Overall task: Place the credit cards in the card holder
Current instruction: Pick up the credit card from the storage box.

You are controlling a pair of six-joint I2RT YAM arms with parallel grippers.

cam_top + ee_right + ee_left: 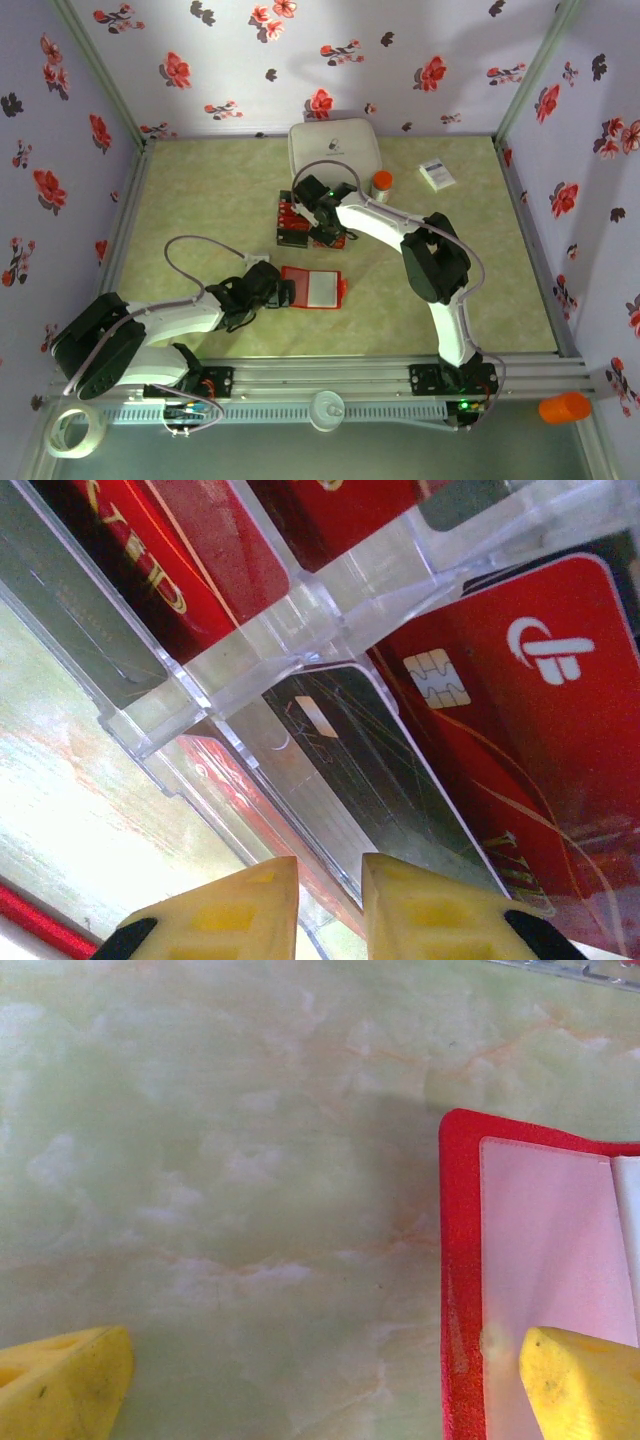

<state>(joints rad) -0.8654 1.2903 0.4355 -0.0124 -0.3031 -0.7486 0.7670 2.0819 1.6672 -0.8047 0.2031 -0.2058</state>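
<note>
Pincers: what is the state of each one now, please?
Left pincer: open, holding nothing.
Right pincer: nearly closed at the clear tray; whether it grips cannot be told.

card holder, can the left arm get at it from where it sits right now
Probably yes. The left claw stands open right at the card holder, with one fingertip over its pale pocket side, and nothing stands between them.
</note>
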